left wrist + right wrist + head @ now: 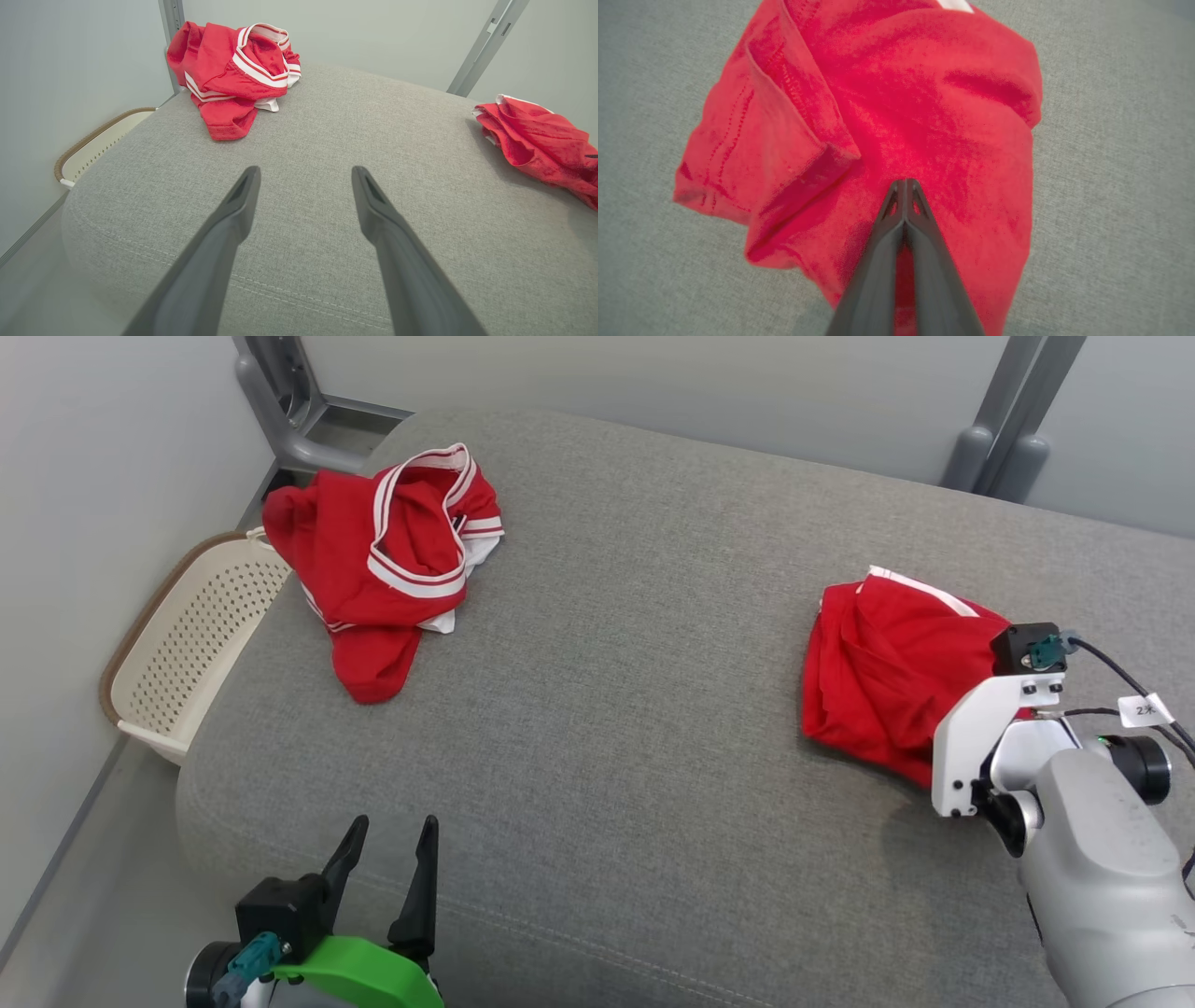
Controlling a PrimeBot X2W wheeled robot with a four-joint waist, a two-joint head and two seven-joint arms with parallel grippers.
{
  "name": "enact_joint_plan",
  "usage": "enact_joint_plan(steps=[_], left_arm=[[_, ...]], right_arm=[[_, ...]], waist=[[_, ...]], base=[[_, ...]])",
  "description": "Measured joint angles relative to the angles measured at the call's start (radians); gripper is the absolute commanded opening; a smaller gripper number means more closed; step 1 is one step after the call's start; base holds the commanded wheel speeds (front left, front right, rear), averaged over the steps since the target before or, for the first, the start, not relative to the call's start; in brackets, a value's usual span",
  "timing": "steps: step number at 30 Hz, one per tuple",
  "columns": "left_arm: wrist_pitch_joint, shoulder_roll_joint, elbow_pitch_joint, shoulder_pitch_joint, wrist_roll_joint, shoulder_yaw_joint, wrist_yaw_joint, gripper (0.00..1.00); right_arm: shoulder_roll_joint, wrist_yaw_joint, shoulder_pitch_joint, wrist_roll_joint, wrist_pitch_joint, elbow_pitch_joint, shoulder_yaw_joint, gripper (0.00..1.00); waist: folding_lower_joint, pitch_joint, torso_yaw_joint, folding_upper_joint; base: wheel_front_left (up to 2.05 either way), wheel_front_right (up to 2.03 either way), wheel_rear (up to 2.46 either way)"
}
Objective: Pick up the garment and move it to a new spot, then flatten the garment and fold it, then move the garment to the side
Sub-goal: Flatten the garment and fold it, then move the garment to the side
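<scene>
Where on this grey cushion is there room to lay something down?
The middle of the grey cushion is bare, between the crumpled red garment at far left and the other red garment at right, down to the open left gripper. Crowded at right, where the right gripper pinches that garment.

Wide grey padded surface (607, 709) out front, a perforated cream basket (187, 644) with a brown rim tucked off its left edge, grey metal posts (971, 457) standing behind.
</scene>
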Motion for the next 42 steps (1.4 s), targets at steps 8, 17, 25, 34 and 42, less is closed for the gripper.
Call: enact_joint_plan(steps=[8,17,25,34,42], left_arm=[[0.008,0.012,-0.007,0.003,-0.007,-0.001,0.008,1.0],[0.009,0.015,-0.009,0.014,-0.014,-0.003,0.016,1.0],[0.004,0.02,-0.009,0.027,-0.023,0.003,0.026,1.0],[0.003,0.029,-0.028,0.048,-0.025,0.007,0.039,1.0],[0.005,0.036,-0.038,0.06,-0.031,0.005,0.042,1.0]], right_arm=[[0.049,0.0,-0.012,-0.005,-0.042,0.065,0.042,0.0],[0.094,0.0,-0.053,0.023,-0.061,0.122,0.149,0.0],[0.11,0.0,-0.104,0.101,-0.06,0.137,0.231,1.0],[-0.005,0.0,-0.164,0.102,0.035,0.154,0.083,1.0],[-0.057,0.0,-0.122,0.031,0.067,0.184,-0.098,1.0]], waist=[[0.0,-0.008,0.04,0.0],[0.0,-0.023,0.059,0.0],[0.0,-0.047,0.051,0.0],[0.0,-0.071,0.005,0.0],[0.0,-0.084,-0.031,0.0]], base=[[0.0,0.0,0.0],[0.0,0.0,0.0],[0.0,0.0,0.0],[0.0,0.0,0.0],[0.0,0.0,0.0]])
